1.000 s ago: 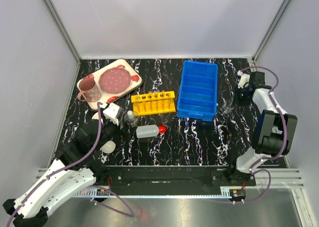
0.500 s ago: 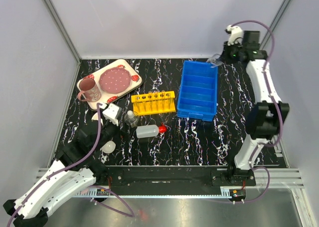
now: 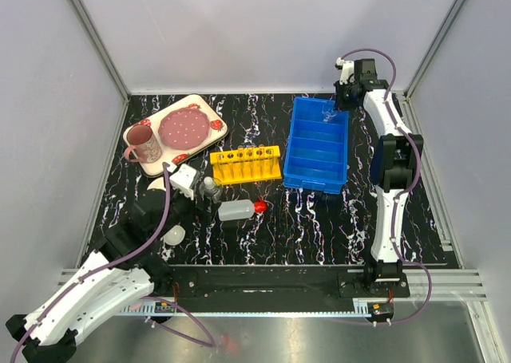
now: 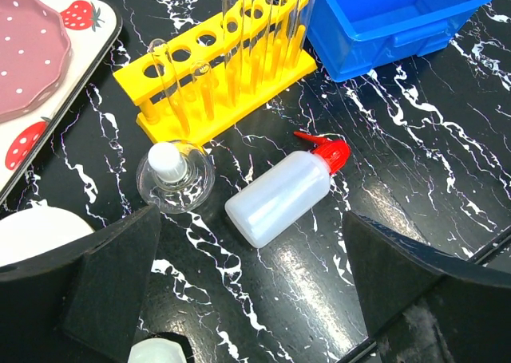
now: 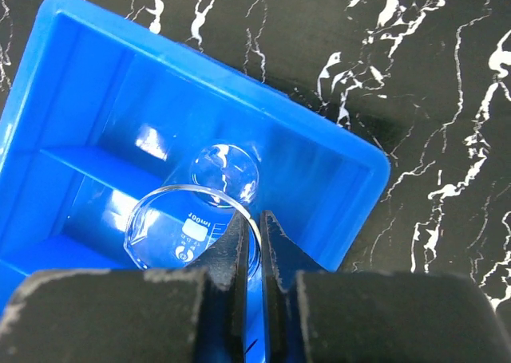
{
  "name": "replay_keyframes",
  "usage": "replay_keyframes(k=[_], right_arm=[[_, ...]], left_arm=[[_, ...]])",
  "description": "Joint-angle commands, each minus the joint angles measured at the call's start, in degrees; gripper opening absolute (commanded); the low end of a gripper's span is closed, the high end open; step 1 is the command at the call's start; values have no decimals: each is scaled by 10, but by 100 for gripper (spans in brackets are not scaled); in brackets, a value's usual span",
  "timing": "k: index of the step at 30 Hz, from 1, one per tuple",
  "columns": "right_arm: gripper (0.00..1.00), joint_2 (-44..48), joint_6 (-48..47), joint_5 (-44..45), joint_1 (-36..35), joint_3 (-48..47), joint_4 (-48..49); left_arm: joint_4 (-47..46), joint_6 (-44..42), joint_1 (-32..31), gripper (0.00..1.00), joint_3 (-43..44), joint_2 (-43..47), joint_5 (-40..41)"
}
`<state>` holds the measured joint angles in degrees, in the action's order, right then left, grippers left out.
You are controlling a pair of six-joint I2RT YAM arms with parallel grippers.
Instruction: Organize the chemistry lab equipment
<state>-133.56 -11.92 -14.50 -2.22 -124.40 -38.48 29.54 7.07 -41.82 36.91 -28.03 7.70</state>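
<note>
Two arms work at opposite ends of the worktop [image 3: 319,219]. The right arm reaches out to about 1 o'clock, and its end effector [image 5: 254,235] is pinched shut on the rim of a clear beaker [image 5: 200,211]. The beaker hangs over the far end compartment of the blue bin [image 3: 317,170], near the bin's far right corner. I cannot tell whether its base touches the bin floor.

The left end effector [image 4: 255,287] hovers at about 8 o'clock with its fingers spread fully wide and nothing between them. Below it lie several pieces:
- The yellow rack [image 4: 215,100] stands just at 9 o'clock of the bin, with clear tubes [image 4: 234,28] upright in its holes.
- The bottle [image 4: 279,197] lies on its side at 6 o'clock of the rack. In the top view its red cap points to 3 o'clock.
- The flask [image 4: 174,175] stands just beside the bottle at its 10 o'clock, near the rack's near left corner.
- The small white dish [image 3: 173,234] sits at 7 o'clock of the flask, apart from it.
- A white bowl [image 4: 32,231] shows at 9 o'clock of the flask.

At 10 o'clock on the worktop a strawberry tray [image 3: 204,112] carries a plate [image 3: 185,126] and a pink mug [image 3: 144,144].
</note>
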Motion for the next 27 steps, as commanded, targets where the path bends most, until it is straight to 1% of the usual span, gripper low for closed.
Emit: replay_keyframes(k=[1,3,10,14,15,22,25,27], right_arm=[[8,-4,-8,46,-10,-42,20],[8,-9,-11,49,-15,-42,21],[15,-7,-19,54,-20,-24,21],[21,9,-21,57,-22,-10,23],[22,11,-22,56,-22,-8,23],[23,18,-25,56,-23,9,28],[24,43,-26,48,-23,14,21],[27,80,-33,28,-22,20,13]], left_arm=[[-41,-9,3,99,-2,-11,-8],[-41,-8,3,99,-1,-14,-16],[-47,-5,3,99,2,-45,-59],[-48,20,3,99,11,-68,-74],[-48,25,3,99,12,-72,-94],[-54,62,3,99,11,-91,-124],[-53,73,3,99,9,-97,-130],[-52,77,2,99,8,-103,-134]])
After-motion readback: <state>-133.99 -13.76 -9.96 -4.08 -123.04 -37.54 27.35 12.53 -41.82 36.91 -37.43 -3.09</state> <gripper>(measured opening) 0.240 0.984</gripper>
